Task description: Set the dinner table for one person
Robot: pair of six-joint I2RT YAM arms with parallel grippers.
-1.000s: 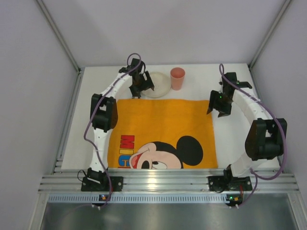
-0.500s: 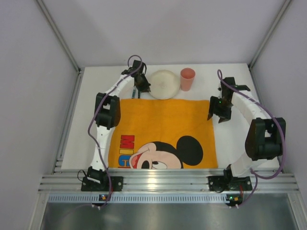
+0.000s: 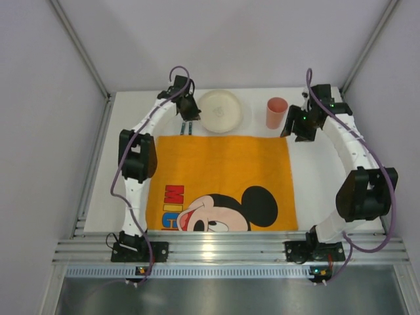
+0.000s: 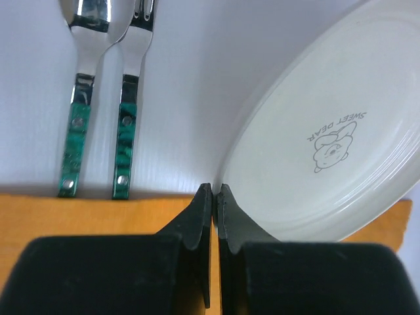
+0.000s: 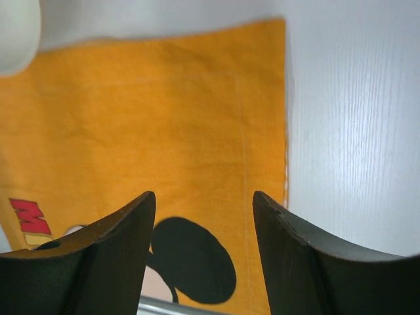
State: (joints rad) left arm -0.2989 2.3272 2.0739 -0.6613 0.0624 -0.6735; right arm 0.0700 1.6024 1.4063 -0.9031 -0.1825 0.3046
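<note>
From the overhead camera I see the white desk (image 3: 315, 170) filling the floor of the booth, with an orange Mickey Mouse placemat (image 3: 223, 170) spread across its near middle. Behind the mat's far edge are a pale plate (image 3: 220, 111) and, well apart to its right, a pink cup (image 3: 276, 113). My left hand (image 3: 187, 113) holds the left edge of the plate, and my right hand (image 3: 296, 128) is just right of the cup.

On the left wrist camera, the left hand (image 4: 213, 193) has its fingers closed on the plate (image 4: 328, 138) rim, holding the plate up off the desk. A spoon (image 4: 82, 98) and fork (image 4: 131, 92) with green handles lie side by side on bare desk (image 4: 190, 85).

On the right wrist camera, the right hand (image 5: 203, 203) is spread wide and empty over the mat's (image 5: 164, 118) right edge, with bare desk (image 5: 354, 131) beside it.
</note>
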